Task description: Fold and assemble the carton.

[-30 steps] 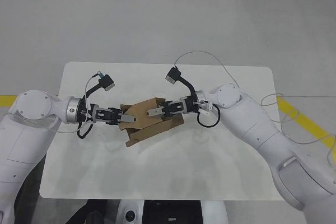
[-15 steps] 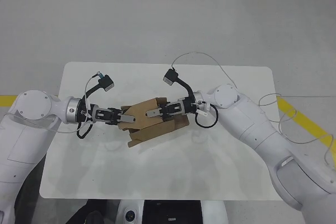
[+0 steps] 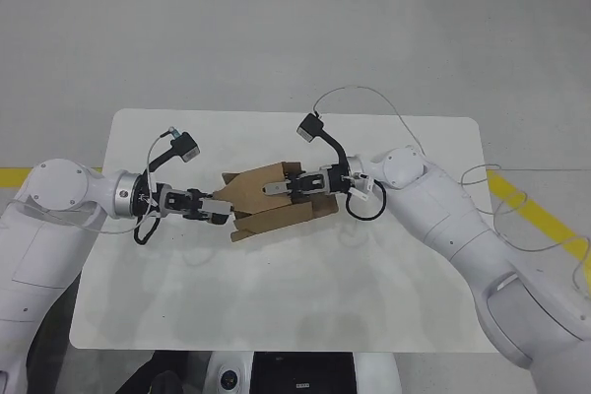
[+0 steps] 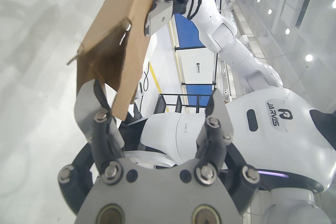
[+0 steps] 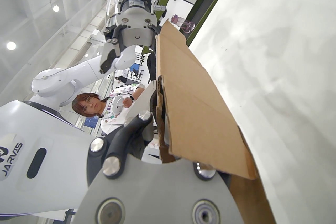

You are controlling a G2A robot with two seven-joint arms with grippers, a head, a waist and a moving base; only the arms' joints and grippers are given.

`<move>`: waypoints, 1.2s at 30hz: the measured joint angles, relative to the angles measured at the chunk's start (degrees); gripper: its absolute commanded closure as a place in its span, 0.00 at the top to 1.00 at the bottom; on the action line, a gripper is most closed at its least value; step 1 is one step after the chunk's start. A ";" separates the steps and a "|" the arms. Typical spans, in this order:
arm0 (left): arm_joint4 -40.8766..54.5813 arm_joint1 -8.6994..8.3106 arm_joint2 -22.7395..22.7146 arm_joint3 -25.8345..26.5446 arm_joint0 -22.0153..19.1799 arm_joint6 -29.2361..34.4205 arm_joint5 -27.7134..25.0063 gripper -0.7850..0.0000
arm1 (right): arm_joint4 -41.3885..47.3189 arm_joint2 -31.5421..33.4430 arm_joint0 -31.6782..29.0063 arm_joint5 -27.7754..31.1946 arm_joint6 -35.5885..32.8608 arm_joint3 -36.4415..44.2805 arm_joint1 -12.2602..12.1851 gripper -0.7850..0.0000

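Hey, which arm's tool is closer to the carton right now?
Right. The right tool clamps a panel of the carton between its fingers; the left tool is open at the opposite end, with one finger touching a flap.

- No text, label or number can be read on the carton (image 3: 248, 189).
- A small dark mark with a line of print is carried by a white panel (image 4: 194, 62) in the room behind; it is too small to be read.
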State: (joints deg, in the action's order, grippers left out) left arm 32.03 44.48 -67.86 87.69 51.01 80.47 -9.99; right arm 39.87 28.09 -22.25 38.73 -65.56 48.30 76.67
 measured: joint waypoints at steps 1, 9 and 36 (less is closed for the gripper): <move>0.65 0.04 0.01 -0.10 0.01 0.50 0.07 1.00 | -0.32 0.00 0.02 0.43 0.43 -0.31 0.06 0.00; 5.97 0.40 -0.23 -0.95 -0.43 3.34 0.73 1.00 | -1.65 -0.20 0.15 1.97 1.97 -1.77 0.50 0.00; 1.66 1.77 0.65 3.93 -0.81 -3.08 -2.50 1.00 | -3.62 -2.14 0.25 2.13 2.14 0.18 2.74 0.00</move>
State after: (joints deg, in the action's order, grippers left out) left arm 33.70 46.25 -67.21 91.62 50.20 77.39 -12.50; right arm 36.25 25.95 -22.00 40.86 -63.43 48.48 79.41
